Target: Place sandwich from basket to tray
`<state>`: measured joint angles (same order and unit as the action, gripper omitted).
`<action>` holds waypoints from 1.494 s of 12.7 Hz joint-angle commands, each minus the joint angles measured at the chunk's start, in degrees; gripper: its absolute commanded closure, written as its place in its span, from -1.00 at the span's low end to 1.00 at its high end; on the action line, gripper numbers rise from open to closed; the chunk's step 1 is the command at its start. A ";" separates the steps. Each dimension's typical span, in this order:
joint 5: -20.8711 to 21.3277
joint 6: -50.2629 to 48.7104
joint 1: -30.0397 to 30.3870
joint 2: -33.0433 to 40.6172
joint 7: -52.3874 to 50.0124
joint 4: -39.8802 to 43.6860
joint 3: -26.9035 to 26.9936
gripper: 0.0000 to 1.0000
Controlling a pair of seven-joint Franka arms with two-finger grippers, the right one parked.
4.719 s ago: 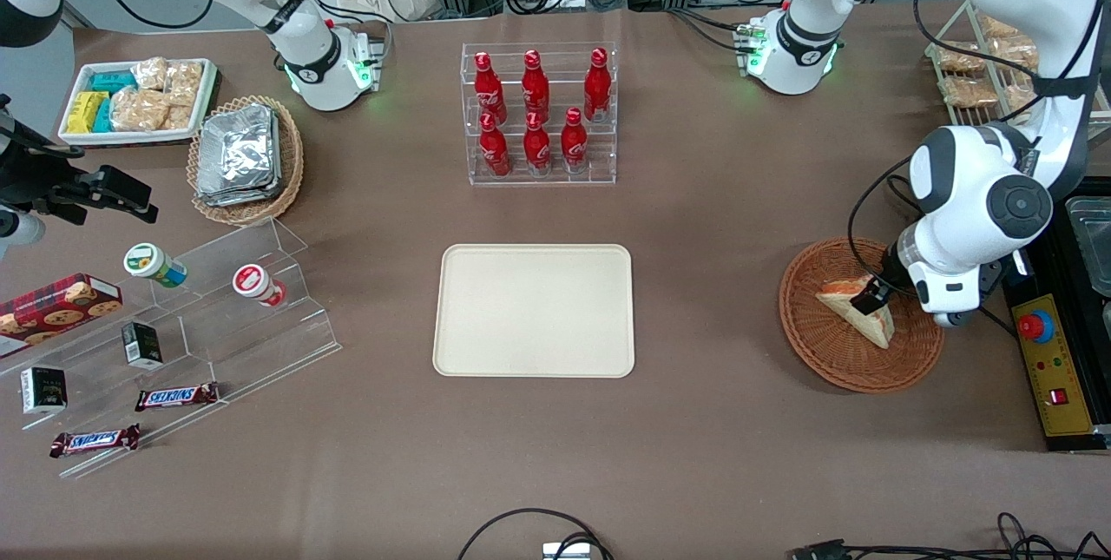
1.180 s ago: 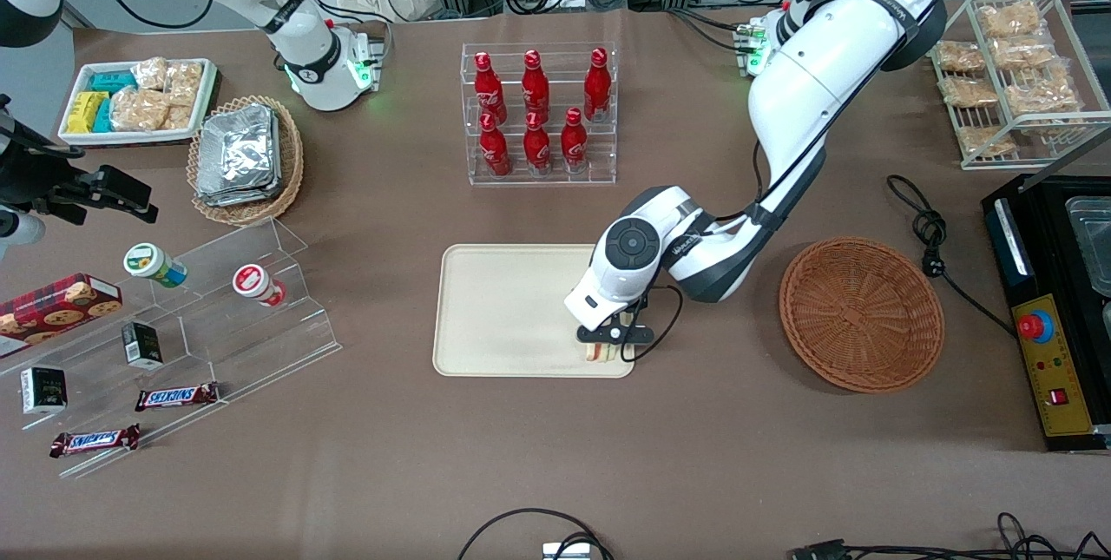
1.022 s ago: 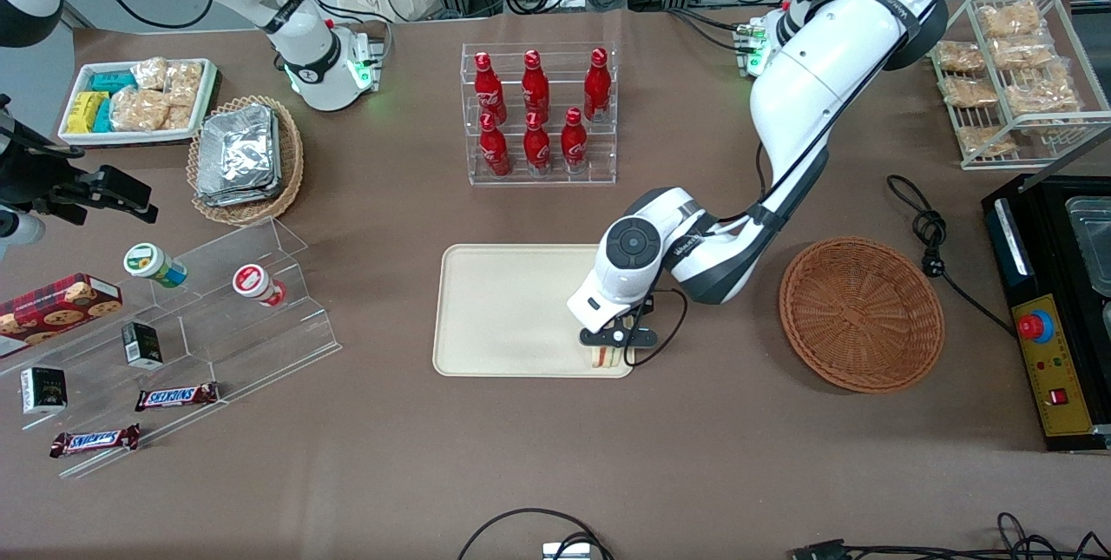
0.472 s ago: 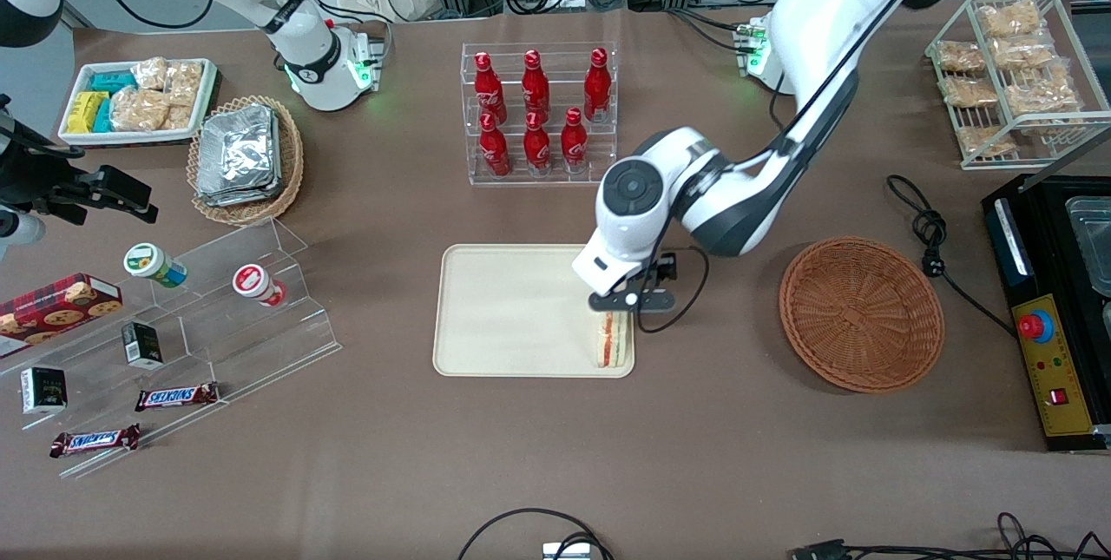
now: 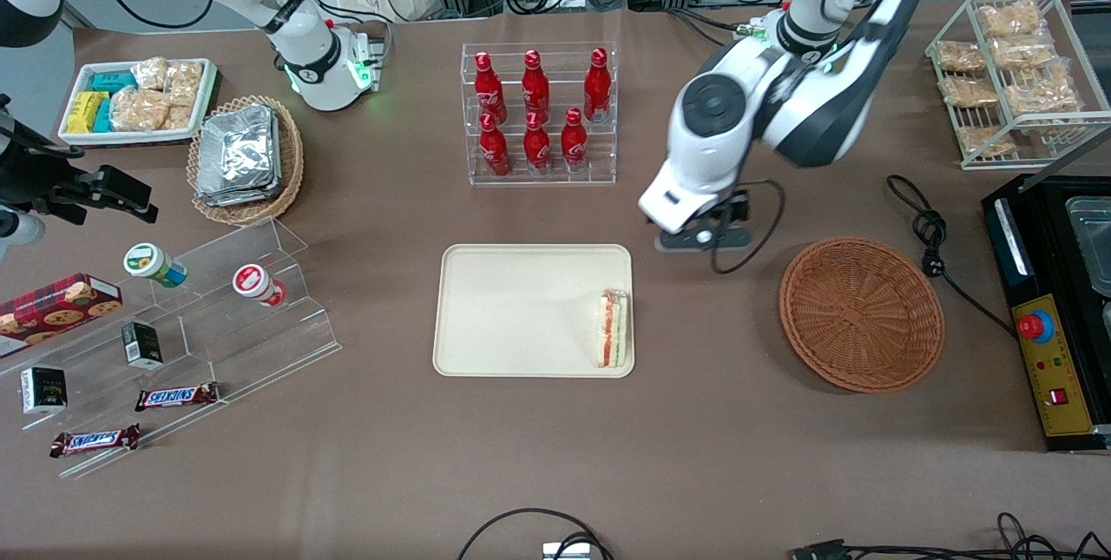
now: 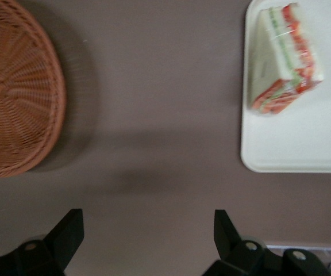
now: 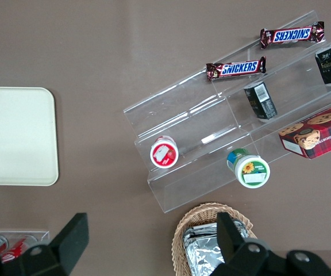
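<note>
The sandwich (image 5: 612, 329), a pale wedge with red and green filling, stands on its edge on the cream tray (image 5: 512, 308), at the tray's corner nearest the basket. It also shows in the left wrist view (image 6: 283, 57) on the tray (image 6: 303, 144). The round reddish-brown basket (image 5: 861, 313) is empty; it also shows in the left wrist view (image 6: 16, 92). My left gripper (image 5: 699, 239) is open and empty, raised above the bare table between tray and basket, farther from the front camera than the sandwich. Its fingers (image 6: 68, 233) stand wide apart.
A clear rack of red bottles (image 5: 538, 113) stands farther from the front camera than the tray. A black cable (image 5: 924, 226) and a wire rack of snacks (image 5: 1011, 74) lie toward the working arm's end. A foil-packet basket (image 5: 245, 159) and acrylic steps (image 5: 217, 326) lie toward the parked arm's end.
My gripper let go of the sandwich on the tray, then rose and moved away from the front camera toward the basket side. The sandwich stays on the tray.
</note>
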<state>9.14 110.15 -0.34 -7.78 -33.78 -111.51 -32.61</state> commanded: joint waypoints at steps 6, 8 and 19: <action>-2.11 -10.04 18.34 -3.27 11.45 13.32 -0.08 -1.00; -2.02 -10.92 18.71 -4.26 12.15 15.00 -0.08 -1.00; -4.12 -11.10 7.30 -1.09 22.52 14.03 18.09 -1.00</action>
<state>6.33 100.31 12.53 -10.20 -13.25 -97.87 -20.03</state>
